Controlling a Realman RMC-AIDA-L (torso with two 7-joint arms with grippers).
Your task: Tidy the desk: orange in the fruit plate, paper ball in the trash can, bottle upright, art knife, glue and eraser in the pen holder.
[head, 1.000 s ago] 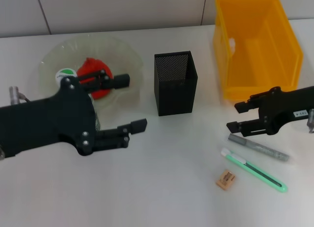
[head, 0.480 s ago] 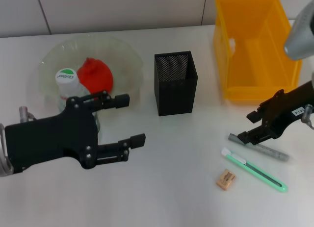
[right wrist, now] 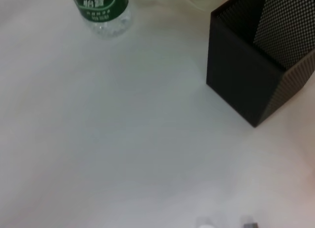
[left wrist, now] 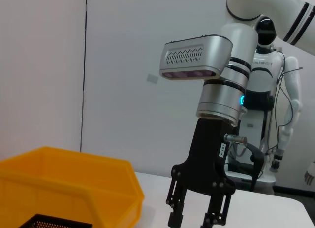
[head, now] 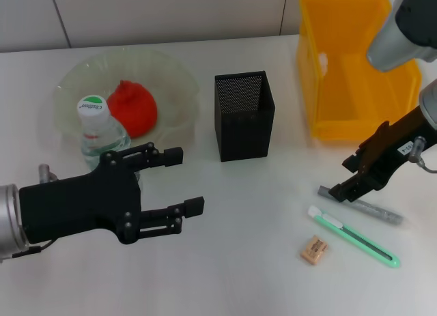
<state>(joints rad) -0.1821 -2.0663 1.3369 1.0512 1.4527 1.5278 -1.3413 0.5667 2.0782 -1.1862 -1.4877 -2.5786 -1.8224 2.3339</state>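
The orange [head: 132, 108] is seen in the fruit plate [head: 174, 80]. The bottle [head: 97, 130] stands upright at the plate's near edge. The left pincer [head: 183, 181] is held spread wide beside the bottle, with nothing in it. The right pincer [head: 343, 188] is pointed down at the end of the glue [head: 365, 207], and its jaws are mostly open. The art knife [head: 353, 235] and the eraser [head: 315, 250] are laid on the bench [head: 259, 261] nearby. The pen holder [head: 244, 116] stands in the middle, beside the trash can [head: 355, 67].
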